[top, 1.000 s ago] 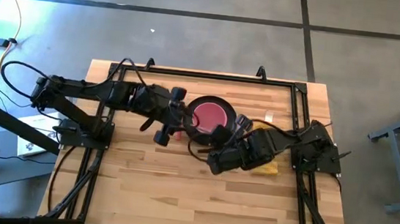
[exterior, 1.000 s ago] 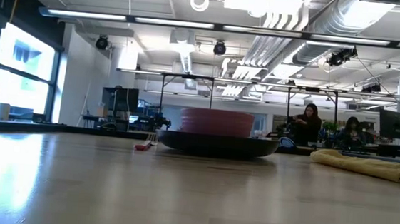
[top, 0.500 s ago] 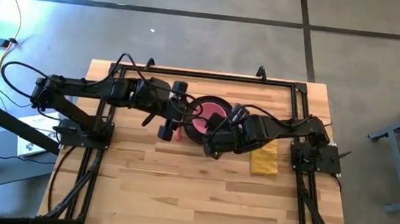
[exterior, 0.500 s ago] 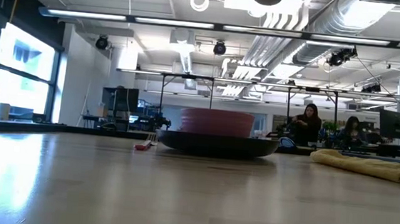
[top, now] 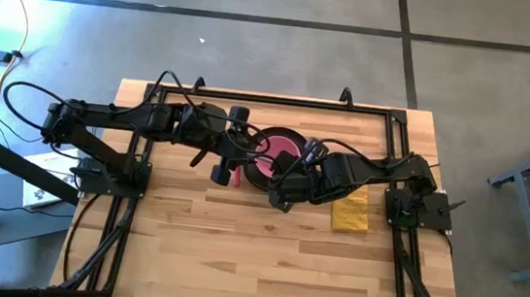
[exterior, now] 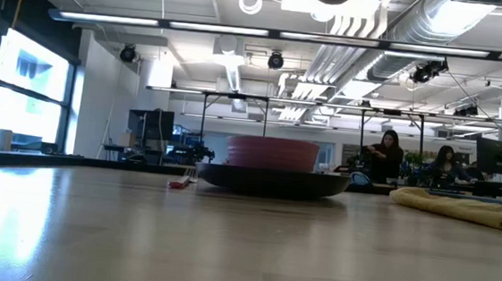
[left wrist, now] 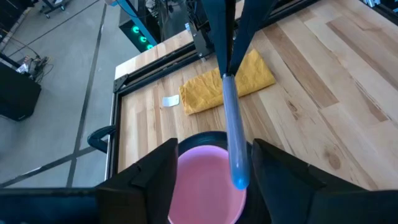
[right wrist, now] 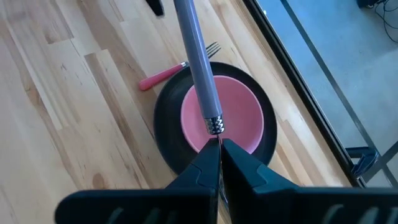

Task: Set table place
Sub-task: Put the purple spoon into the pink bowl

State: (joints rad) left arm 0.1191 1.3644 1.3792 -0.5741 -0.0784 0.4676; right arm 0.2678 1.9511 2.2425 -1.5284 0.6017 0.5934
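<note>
The dark plate (right wrist: 166,118) with the pink bowl (right wrist: 239,112) in it stands on the table (top: 264,256) at mid-far. The pink-handled fork (right wrist: 163,76) lies on the table beside the plate's left side. The yellow napkin (top: 350,213) lies to the plate's right. My right gripper (right wrist: 219,149) is shut on the purple-handled spoon (right wrist: 196,56) above the bowl. My left gripper (left wrist: 214,180) is open, and the handle's free end (left wrist: 239,177) stands between its fingers without touching them. The spoon's bowl end is hidden. My right gripper pinches the spoon's metal neck (right wrist: 217,138) just behind the handle's ribbed collar, between its two fingertips. The spoon runs on forward in line with the fingers, its handle toward my left gripper. It is lifted clear, above the pink bowl.
Black rails (top: 394,171) frame the table's far and side parts, with the arm bases on them. A small light scrap (left wrist: 170,101) lies near the napkin. Bare wood lies toward the near edge (top: 263,275). People sit in the room beyond (exterior: 385,151).
My right gripper has edged slightly toward the far side, and the napkin now lies uncovered. My left gripper has edged slightly toward the plate. Both have stayed nearly still in the last half second.
</note>
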